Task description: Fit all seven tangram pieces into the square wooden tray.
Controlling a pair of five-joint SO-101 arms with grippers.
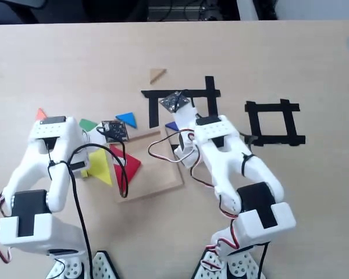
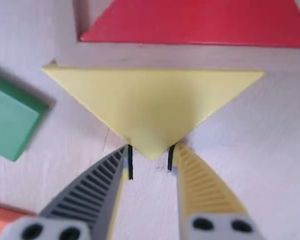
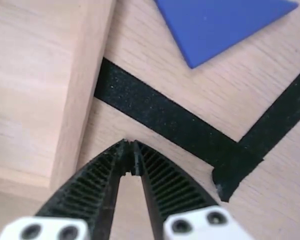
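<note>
Where the left arm's fingers (image 2: pixel 200 185) stand narrowly apart and empty, a corner of the yellow triangle (image 2: pixel 152 102) points between them, its long edge along the wooden tray (image 2: pixel 190 56) beyond.

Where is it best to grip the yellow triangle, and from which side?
Take the yellow triangle probably at its pointed corner, across the two short edges, from the side opposite the tray: its long edge lies along the rim, and the open left gripper straddles that corner.

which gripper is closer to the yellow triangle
Left. The left gripper sits at a corner of the yellow triangle, tips either side of it. The right gripper is off by the black tape beside the tray wall.
</note>
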